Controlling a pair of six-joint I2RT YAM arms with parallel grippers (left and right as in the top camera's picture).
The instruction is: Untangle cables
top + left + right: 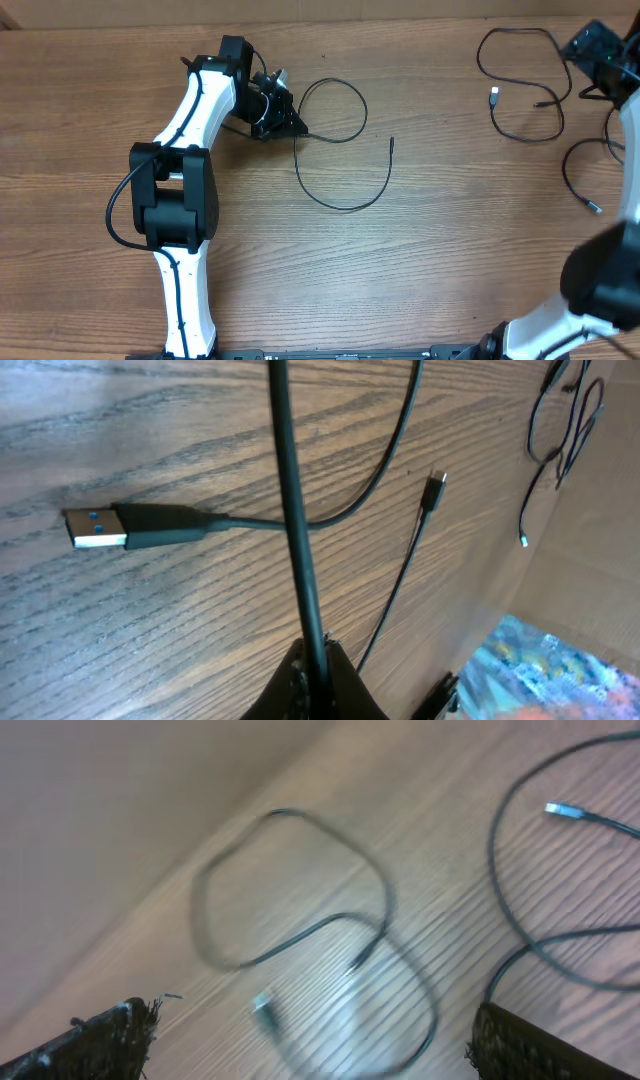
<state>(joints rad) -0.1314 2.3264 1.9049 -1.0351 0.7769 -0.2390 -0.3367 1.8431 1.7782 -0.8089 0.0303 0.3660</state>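
L gripper (312, 665): pressed together, pinching the looped cable (345, 207) near one end, sitting low over the counter (300, 290).
Looped cable: lying centre-left on counter, curling into a ring just beside L gripper, then sweeping in a wide arc to a small end plug (392, 142).
USB-A plug (98, 528): lying flat on the wood, blue insert showing, its cord passing behind the pinched stretch.
R gripper (312, 1020): fingers (110, 1040) standing spread wide, gripping nothing, hovering over far-right corner.
Top-right cable (520, 80): lying loose near R gripper, silver plug (495, 97) resting outside its loop.
Right-edge cable (572, 185): lying by counter's right side, partly hidden by R arm (600, 280).
R wrist view: showing cables on wood w/ heavy blur; can't tell which is which.
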